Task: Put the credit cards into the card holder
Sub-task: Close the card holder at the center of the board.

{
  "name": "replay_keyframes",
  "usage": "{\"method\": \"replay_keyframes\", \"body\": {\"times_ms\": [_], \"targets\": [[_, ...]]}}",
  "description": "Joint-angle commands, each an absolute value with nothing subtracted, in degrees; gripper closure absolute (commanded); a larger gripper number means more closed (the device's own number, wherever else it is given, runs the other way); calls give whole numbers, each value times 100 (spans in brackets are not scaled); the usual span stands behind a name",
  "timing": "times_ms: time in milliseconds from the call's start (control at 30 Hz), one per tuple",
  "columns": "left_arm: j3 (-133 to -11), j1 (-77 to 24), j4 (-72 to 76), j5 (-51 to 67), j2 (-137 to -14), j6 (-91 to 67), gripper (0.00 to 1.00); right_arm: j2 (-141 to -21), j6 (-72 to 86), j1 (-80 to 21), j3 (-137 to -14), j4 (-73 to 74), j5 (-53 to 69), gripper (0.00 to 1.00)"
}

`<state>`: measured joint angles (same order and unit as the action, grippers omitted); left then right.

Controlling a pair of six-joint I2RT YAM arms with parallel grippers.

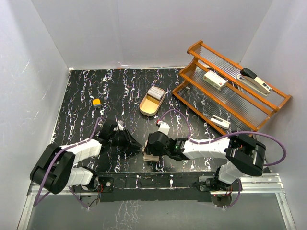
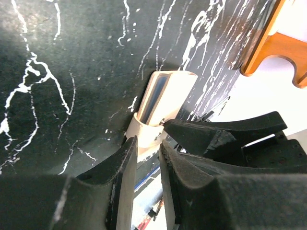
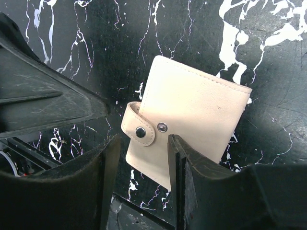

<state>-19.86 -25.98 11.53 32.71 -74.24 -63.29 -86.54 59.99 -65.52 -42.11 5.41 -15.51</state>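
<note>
The card holder (image 3: 192, 108), a tan leather wallet, lies closed on the black marbled table with its snap tab (image 3: 140, 130) unfastened. My right gripper (image 3: 144, 141) hovers open over its near corner, the tab between the fingers. My left gripper (image 2: 148, 142) is just left of the holder, open by a narrow gap with nothing in it. From there the card holder (image 2: 165, 98) is seen edge-on, with a bluish-grey strip between its flaps. In the top view both grippers meet at the holder (image 1: 151, 157) near the front edge. Pale credit cards (image 1: 156, 92) sit stacked in a gold tray.
The gold oval tray (image 1: 148, 108) lies mid-table, behind the grippers. A wooden tiered rack (image 1: 230, 103) stands at the right with a white box (image 1: 215, 80), a stapler (image 1: 255, 80) and another small item. A small yellow object (image 1: 97, 102) is at the left.
</note>
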Motion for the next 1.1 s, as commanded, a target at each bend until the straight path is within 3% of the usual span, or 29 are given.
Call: {"method": "replay_keyframes", "body": {"times_ms": [0, 167, 700, 1067], "targets": [[-2089, -2610, 956, 3260, -7189, -6375, 75, -8538, 6058, -6524, -4122, 290, -1660, 58], [-1947, -2618, 1273, 3392, -7530, -6397, 82, -8576, 6073, -6521, -4122, 124, -1545, 59], [-1801, -2628, 1681, 3483, -8042, -6447, 87, -8535, 6307, -6508, -3900, -344, -1394, 60], [-1646, -2712, 1518, 3309, -7907, -6503, 93, -8200, 6521, -6504, -3659, -156, -1856, 54]]}}
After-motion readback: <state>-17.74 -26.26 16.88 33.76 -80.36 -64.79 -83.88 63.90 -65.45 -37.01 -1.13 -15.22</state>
